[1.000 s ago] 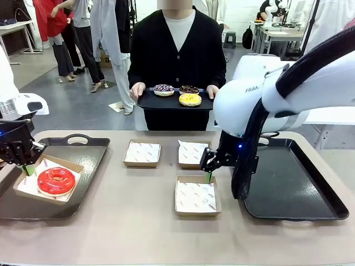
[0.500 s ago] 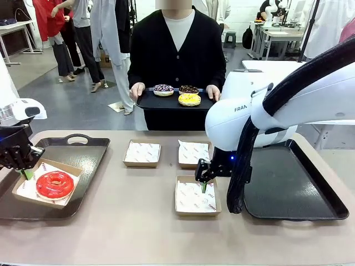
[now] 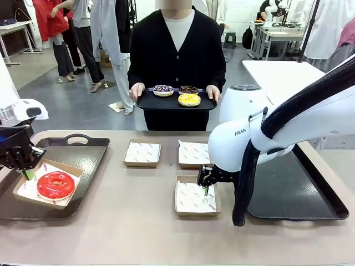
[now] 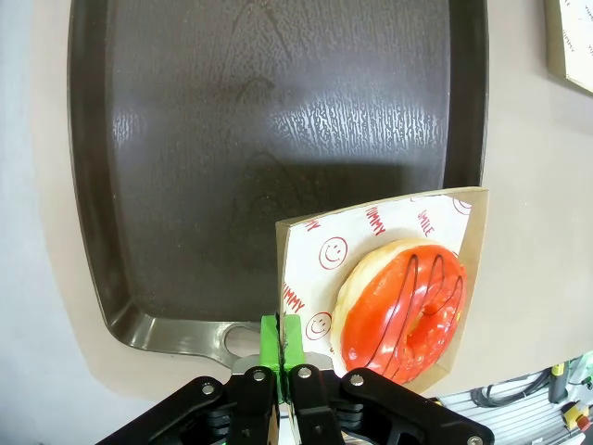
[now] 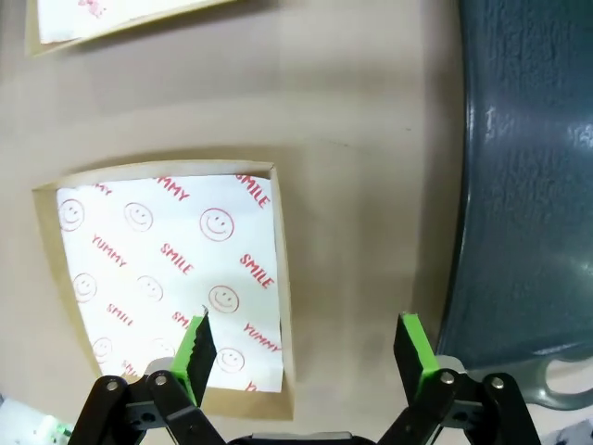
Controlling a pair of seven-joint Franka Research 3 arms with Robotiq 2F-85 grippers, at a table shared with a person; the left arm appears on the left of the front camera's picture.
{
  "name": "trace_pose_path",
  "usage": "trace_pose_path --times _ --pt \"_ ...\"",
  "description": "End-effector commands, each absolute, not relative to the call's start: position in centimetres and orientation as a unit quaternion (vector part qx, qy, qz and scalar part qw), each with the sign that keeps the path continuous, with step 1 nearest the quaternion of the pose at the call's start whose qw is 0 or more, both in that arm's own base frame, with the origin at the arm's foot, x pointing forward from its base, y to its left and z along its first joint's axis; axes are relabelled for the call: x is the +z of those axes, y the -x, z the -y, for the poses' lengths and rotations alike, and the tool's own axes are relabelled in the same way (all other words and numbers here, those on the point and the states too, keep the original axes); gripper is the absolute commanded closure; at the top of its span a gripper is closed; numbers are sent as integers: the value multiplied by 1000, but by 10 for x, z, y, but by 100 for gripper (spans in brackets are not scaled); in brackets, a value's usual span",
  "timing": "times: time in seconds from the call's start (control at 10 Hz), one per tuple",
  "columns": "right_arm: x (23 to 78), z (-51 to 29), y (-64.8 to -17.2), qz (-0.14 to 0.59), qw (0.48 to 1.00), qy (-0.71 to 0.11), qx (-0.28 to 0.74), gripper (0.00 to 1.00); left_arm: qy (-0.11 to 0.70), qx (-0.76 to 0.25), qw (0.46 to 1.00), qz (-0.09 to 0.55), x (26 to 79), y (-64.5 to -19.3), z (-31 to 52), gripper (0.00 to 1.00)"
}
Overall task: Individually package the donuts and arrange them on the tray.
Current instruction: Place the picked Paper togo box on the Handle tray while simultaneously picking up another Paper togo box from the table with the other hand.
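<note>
The room behind was open, with a grey floor (image 3: 72, 105) where several people (image 3: 77, 33) stood at the far left and a white side table (image 3: 277, 72) at the far right. A tan, matte table (image 3: 138, 233) filled the foreground. A person in a black cardigan (image 3: 177, 55) stood at its far edge, holding a small black serving tray (image 3: 145, 103).

A large black plastic tray (image 3: 91, 158) lay along the table's left edge and a second large black tray (image 3: 299, 191) along its right edge. Two empty paper-lined cardboard boxes (image 3: 142, 153) sat side by side near the far edge. A third empty box (image 3: 194, 198) sat nearer the table's middle, just beside the second tray.

A shallow cardboard box (image 3: 26, 189) hung above the left tray's near part, tilted, holding the glossy red donut (image 3: 55, 184). The purple-white sprinkled donut (image 3: 163, 90), the chocolate donut (image 3: 189, 89) and the yellow sprinkled donut (image 3: 189, 100) sat on the serving tray.

The left gripper (image 4: 281, 336) was clenched on the rim of the red donut's box at one corner. The right gripper (image 5: 304, 348) hung released above the third box's right edge, one pad over the printed paper, the other over bare table.
</note>
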State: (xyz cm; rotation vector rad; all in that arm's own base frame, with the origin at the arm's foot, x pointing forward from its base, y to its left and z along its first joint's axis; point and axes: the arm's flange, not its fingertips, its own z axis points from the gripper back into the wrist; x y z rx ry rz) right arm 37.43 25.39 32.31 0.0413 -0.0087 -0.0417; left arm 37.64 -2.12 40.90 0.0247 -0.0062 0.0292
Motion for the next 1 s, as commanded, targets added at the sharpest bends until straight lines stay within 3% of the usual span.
trace_pose_path --times 0.0,0.9 --pt "310 -263 -379 3 999 -19 -33 0 -17 4 1000 10 404 -379 19 99" --pt "308 -264 -381 3 999 -25 -33 0 -18 19 1000 1 379 -404 20 99"
